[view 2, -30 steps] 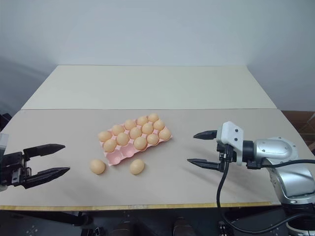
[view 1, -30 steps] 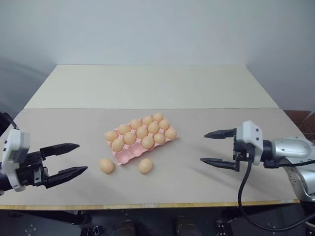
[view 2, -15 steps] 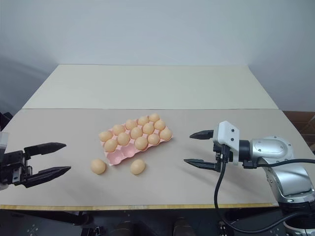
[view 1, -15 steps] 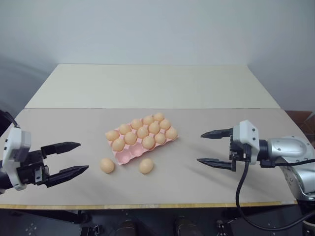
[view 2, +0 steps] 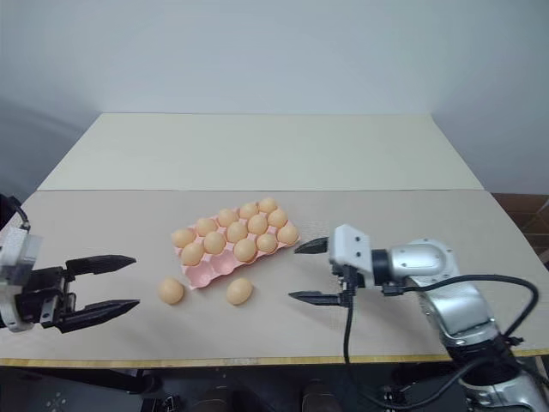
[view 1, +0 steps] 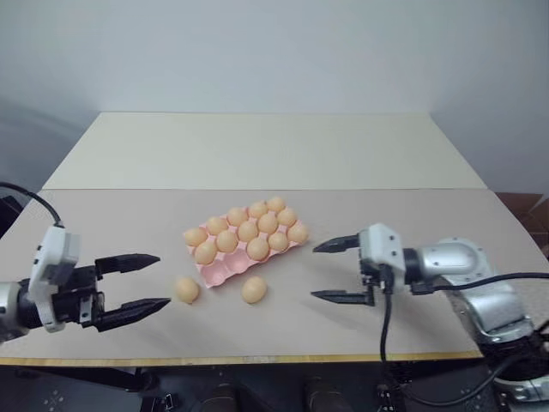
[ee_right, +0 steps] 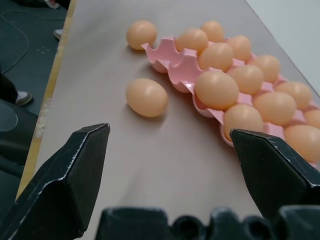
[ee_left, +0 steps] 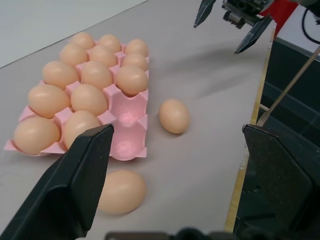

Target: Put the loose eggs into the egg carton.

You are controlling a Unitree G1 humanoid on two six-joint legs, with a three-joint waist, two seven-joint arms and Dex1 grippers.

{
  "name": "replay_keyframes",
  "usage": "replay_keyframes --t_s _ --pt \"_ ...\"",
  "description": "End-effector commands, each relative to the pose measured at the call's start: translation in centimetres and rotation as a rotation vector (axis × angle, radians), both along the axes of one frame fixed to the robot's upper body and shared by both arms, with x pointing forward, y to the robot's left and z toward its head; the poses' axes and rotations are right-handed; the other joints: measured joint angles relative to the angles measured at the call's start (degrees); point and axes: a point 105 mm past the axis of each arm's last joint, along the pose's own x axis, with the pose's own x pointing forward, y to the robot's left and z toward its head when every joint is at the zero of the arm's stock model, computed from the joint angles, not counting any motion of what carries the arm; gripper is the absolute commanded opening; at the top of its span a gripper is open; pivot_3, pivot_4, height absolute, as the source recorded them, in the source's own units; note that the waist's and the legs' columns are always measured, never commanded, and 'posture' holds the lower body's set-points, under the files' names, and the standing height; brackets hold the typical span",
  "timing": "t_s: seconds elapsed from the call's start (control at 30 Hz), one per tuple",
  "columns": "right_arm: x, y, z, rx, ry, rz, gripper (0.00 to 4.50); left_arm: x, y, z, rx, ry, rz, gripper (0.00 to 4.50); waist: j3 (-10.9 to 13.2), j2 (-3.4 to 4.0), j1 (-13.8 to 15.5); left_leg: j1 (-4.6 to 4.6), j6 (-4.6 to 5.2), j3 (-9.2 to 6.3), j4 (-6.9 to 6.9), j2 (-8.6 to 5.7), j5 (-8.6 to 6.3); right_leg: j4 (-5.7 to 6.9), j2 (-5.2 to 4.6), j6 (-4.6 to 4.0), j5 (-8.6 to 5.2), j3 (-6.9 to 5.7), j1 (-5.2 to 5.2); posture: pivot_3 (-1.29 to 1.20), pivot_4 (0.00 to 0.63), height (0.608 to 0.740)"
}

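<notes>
Beside the egg carton [view 1: 246,242], left gripper [view 1: 140,281] and right gripper [view 1: 330,271] both spread wide, empty, touching nothing

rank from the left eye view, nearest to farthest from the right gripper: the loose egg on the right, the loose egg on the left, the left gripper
Measured from the right gripper:
1. The right loose egg, on the table just in front of the egg carton, toward the right gripper.
2. The left loose egg, off the carton's near-left corner.
3. The left gripper, open, beyond both eggs on the far left.
</notes>
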Motion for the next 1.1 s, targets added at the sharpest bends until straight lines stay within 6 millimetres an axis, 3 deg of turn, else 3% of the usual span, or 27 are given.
replay_keyframes --t_s 0.03,0.1,0.27,0.43,0.77,1.03,1.1 --pt "-0.1 1.6 0.8 0.015 -0.066 0.040 4.47 -0.2 -0.6 0.4 0.040 -0.028 -0.053 4.50 0.0 0.00 0.0 -0.01 0.00 0.00 0.00 0.00 0.00 0.00 0.00 0.00 0.00 0.00 0.00 0.00 0.150 0.740" --pt "-0.1 1.8 0.9 0.025 -0.068 0.046 4.47 -0.1 -0.7 -0.1 0.074 -0.038 -0.051 4.50 0.0 0.00 0.0 -0.01 0.00 -0.01 0.00 0.00 0.00 0.00 0.00 0.00 0.00 -0.01 0.00 0.00 0.150 0.740" --pt "0.2 1.3 1.1 0.019 -0.078 0.041 4.47 0.6 -3.0 -1.5 0.064 -0.064 -0.081 4.50 0.0 -0.01 0.4 0.00 0.00 -0.01 0.02 -0.03 0.00 0.00 -0.03 0.00 0.00 -0.03 0.04 0.00 0.150 0.740" --pt "0.0 1.6 0.9 0.005 -0.079 0.063 4.47 0.7 -3.3 -2.0 0.068 -0.051 -0.135 4.50 0.0 -0.01 0.1 0.00 0.00 -0.02 0.02 -0.02 0.00 0.01 -0.01 -0.01 0.01 -0.03 0.02 0.00 0.150 0.740" --pt "1.5 6.9 -3.4 -0.099 -0.159 0.128 4.47 1.0 -2.7 -2.0 0.109 -0.051 -0.210 4.50 0.0 0.00 0.0 -0.01 0.00 -0.02 0.02 0.01 0.00 0.04 0.04 -0.02 0.02 -0.01 -0.02 0.00 0.150 0.740" --pt "2.4 9.0 -5.4 -0.194 -0.180 0.180 4.47 1.0 -2.4 -2.1 0.127 -0.048 -0.222 4.50 0.0 0.00 0.0 0.00 0.00 -0.03 0.02 0.01 0.00 0.06 0.03 -0.03 0.02 -0.04 -0.02 0.00 0.150 0.740" --pt "2.4 9.4 -5.8 -0.193 -0.166 0.185 4.08 0.9 -2.3 -2.2 0.129 -0.048 -0.218 4.50 0.0 0.00 0.0 0.00 0.00 -0.03 0.02 0.01 0.00 0.07 0.04 -0.03 0.02 -0.04 -0.02 0.00 0.150 0.740"
